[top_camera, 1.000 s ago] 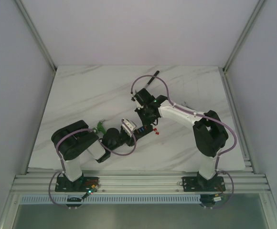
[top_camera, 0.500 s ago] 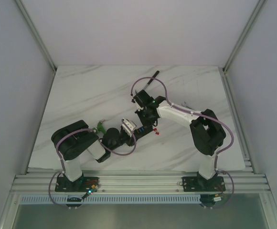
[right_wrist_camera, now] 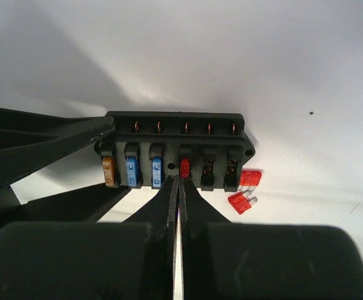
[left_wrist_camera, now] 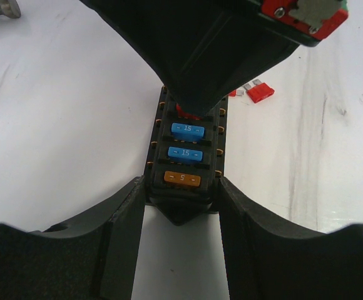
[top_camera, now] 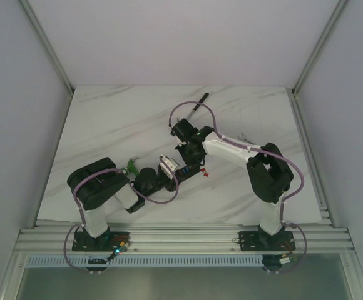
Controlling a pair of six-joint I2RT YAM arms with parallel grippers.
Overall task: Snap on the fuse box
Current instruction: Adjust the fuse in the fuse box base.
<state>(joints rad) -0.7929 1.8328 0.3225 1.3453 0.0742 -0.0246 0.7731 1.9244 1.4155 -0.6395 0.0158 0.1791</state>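
Both reach inward | left tool clamps fuse box | right tool pinched together

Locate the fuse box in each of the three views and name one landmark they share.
Top external: fuse box just below picture centre.
Left wrist: centre, running lengthwise away from the camera.
Right wrist: across the middle, fuse slots facing the camera.
Shared landmark: the loose red fuses lying beside it.

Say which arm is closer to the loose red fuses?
Right. The right end effector is at the fuse box's middle, near the loose fuses; the left end effector clamps its far end.
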